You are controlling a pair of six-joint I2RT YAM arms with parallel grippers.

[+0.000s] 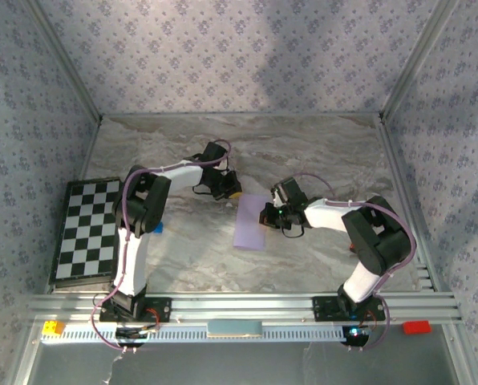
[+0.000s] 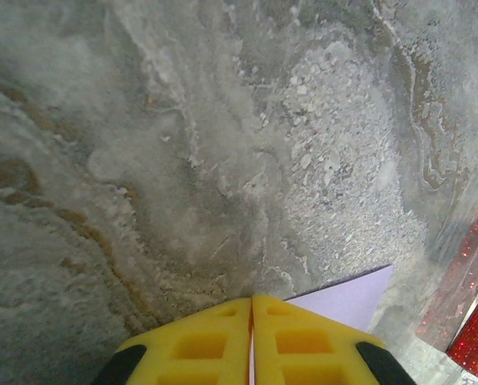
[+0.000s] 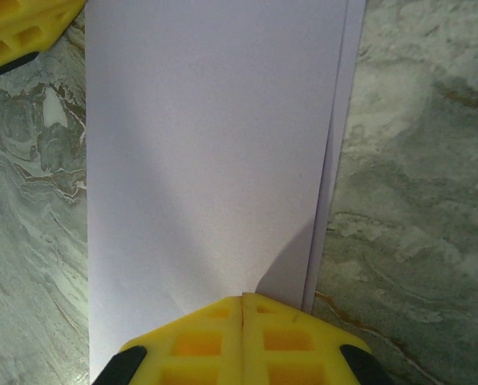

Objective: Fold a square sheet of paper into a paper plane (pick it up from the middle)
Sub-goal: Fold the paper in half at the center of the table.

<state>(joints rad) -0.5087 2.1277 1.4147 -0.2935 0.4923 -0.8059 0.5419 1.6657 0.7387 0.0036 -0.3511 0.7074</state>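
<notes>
- Paper (image 3: 207,160): plain pale lilac with no print, greyer where shadow falls on it.
- Bench (image 1: 319,152): marbled grey and off-white, with brownish veins swirling through it.
- Board (image 1: 85,231): black-and-white chequers inside a dark rim.
- Walls (image 1: 223,56): greyish-lilac wallpaper with a small repeated floral motif.
- Jaws: bright yellow on both arms (image 1: 135,241), black at the shoulders.
- Arms: white and black links, with purple cables.
- Cube (image 1: 158,228): blue.
- Rail (image 1: 239,309): silvery metal, with a yellow brick (image 1: 53,327) at one end and a red brick (image 1: 416,326) at the other.
</notes>
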